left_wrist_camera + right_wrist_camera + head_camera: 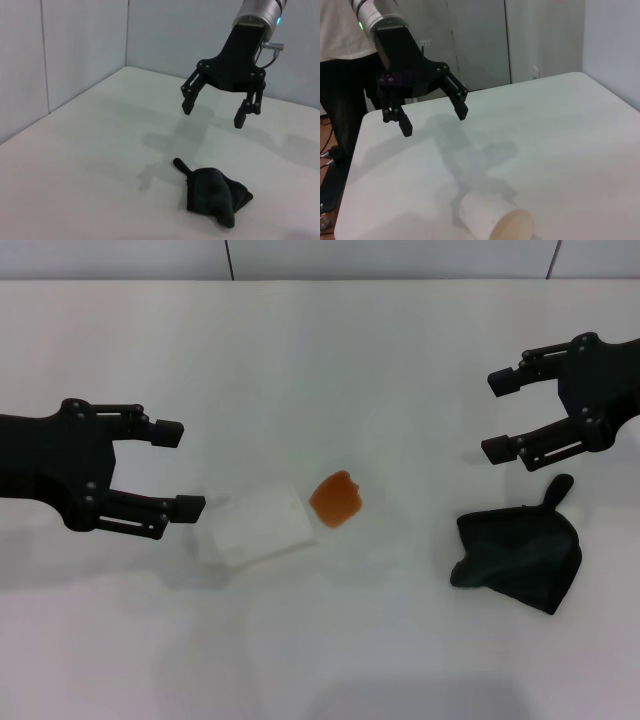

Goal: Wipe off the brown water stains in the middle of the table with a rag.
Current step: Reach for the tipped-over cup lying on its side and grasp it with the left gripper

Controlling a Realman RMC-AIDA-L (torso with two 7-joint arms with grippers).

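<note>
I see the stain [336, 499], a small glossy orange-brown blob, near the middle of the table [330, 350]. Just to its left lies a white cup [257, 528] on its side, its rim touching or nearly touching the blob; I cannot tell which. From the right wrist view the cup [492, 219] shows its open mouth, tinted tan inside. The rag [520, 548], dark and bunched with one twisted corner sticking up, sits well apart from the stain, on the right side of the table. In the left wrist view the rag [215, 196] lies flat on the surface with nothing touching it. My right gripper [500, 416] hangs above the table just behind the rag, jaws spread wide and holding nothing; the left wrist view shows it [213, 113] clear of the cloth, with its shadow on the table. My left gripper [178, 468] is at the left, just beside the cup, jaws also spread wide and empty; the right wrist view has it [434, 121] off the surface.
</note>
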